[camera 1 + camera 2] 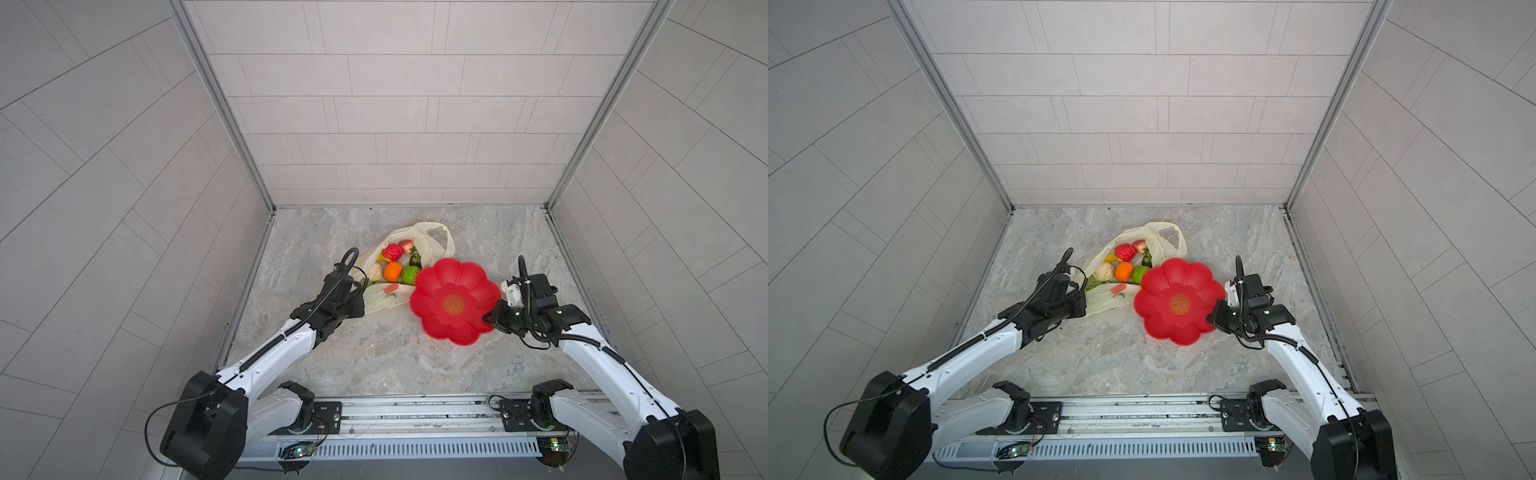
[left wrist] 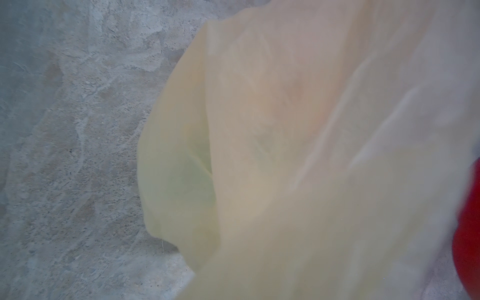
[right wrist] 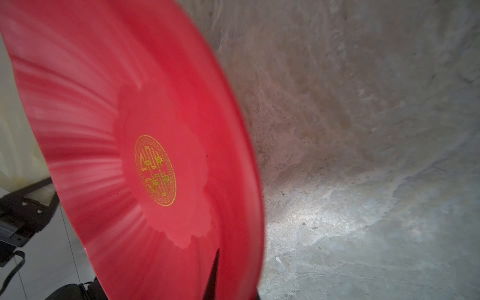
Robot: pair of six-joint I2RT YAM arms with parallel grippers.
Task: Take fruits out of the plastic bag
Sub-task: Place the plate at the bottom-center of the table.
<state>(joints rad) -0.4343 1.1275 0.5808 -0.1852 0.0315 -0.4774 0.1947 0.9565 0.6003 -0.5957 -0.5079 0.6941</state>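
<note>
The pale-yellow plastic bag [image 1: 384, 300] [image 1: 1106, 300] lies on the marble floor with its mouth open toward the back. Several fruits show in the mouth: a red piece [image 1: 392, 251], a yellow banana [image 1: 382, 258], an orange [image 1: 392, 271] [image 1: 1124, 271], a green ball [image 1: 410, 274], a cream bulb [image 1: 375, 272] and a dark mangosteen [image 1: 415, 260]. My left gripper [image 1: 360, 306] [image 1: 1082, 306] is shut on the bag's near end. In the left wrist view the bag [image 2: 298, 155] hides the fingers. My right gripper [image 1: 490, 320] [image 1: 1212, 318] [image 3: 235, 285] is shut on the rim of the red plate [image 1: 453, 286] [image 1: 1177, 282] [image 3: 91, 104].
The red flower-shaped plate sits just right of the bag and overlaps the edge of its mouth; nothing lies in it. One loop handle [image 1: 438, 232] points toward the back wall. Tiled walls and metal rails enclose the floor on three sides.
</note>
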